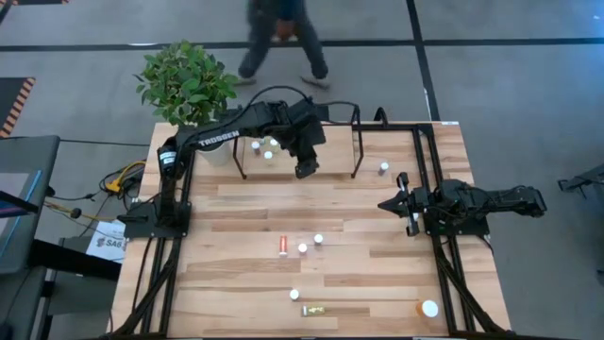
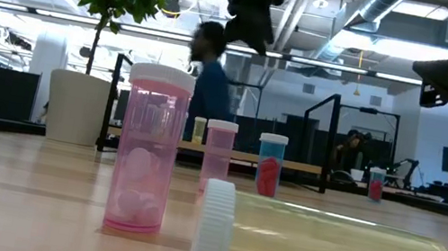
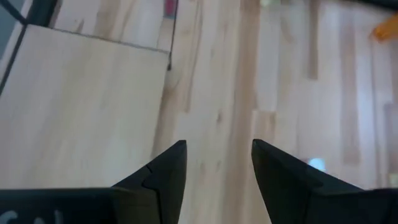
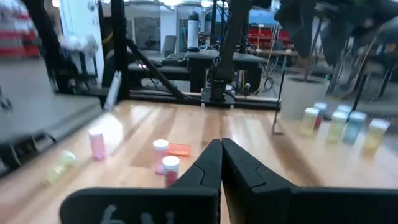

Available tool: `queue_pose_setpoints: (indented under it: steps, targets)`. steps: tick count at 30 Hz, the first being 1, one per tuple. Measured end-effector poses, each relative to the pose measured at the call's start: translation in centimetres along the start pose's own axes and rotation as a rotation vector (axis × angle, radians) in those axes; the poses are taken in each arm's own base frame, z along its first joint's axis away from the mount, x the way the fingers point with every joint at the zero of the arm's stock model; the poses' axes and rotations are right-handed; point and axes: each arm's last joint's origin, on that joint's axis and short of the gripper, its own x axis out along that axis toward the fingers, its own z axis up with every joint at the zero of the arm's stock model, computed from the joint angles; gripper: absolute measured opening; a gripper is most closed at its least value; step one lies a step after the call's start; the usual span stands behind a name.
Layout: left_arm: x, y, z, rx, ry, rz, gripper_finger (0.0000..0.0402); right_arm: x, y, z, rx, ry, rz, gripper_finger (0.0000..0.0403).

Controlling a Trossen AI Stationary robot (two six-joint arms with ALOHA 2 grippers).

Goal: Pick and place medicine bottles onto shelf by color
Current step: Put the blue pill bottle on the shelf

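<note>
From my station, reading the high view left to right: a potted plant (image 1: 186, 80) sits at the worktop's (image 1: 236, 293) upper left corner. Just right of it my left tool (image 1: 304, 170) hangs over the front edge of the shelf (image 1: 330, 149), fingers apart with nothing between them; the wrist view shows bare board and planks under it. A few bottles (image 1: 261, 148) stand upright on the shelf's left part, beside the arm.

In the middle of the frame, a red bottle (image 1: 282, 246) lies on its side, long axis running up-down in the picture, with two upright bottles (image 1: 310, 244) just to its right. Lower down, one white-capped bottle (image 1: 294, 295) stands, and near it a yellow bottle (image 1: 314, 310) lies with its long axis left-right, cap to the left; in the low view I can see pills inside it.

Right of the shelf one bottle (image 1: 384, 168) stands alone. My right tool (image 1: 385, 204) rests at mid-right, fingers pressed together, empty. An orange bottle (image 1: 427, 308) sits at lower right. A person (image 1: 280, 33) crosses the top edge.
</note>
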Motion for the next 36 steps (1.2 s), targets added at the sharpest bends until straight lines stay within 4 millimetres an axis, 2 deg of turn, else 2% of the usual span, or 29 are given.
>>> queue_pose_setpoints:
  steps: [7,12,21,25,36]
  targets:
    - [0.5,-2.0,0.9,-0.160,-0.086,0.031,0.0167,0.0,0.0,0.0,-0.224,0.000,-0.002,0.0026]
    - [0.7,-3.5,1.7,-0.230,-0.169,0.016,0.0167,0.0,0.0,0.1,-0.229,-0.013,-0.006,0.0026]
    - [0.8,-5.4,2.7,-0.319,-0.282,0.013,0.0167,-0.3,-0.1,2.3,0.257,-0.236,0.017,0.0026]
    - [0.8,-6.2,2.9,-0.345,-0.323,0.025,0.0167,-0.5,-0.4,3.0,0.263,-0.307,-0.052,0.0026]
    - [0.8,-6.7,3.3,-0.458,-0.381,0.039,0.0167,-1.3,-0.4,5.2,0.344,-0.520,-0.015,0.0026]
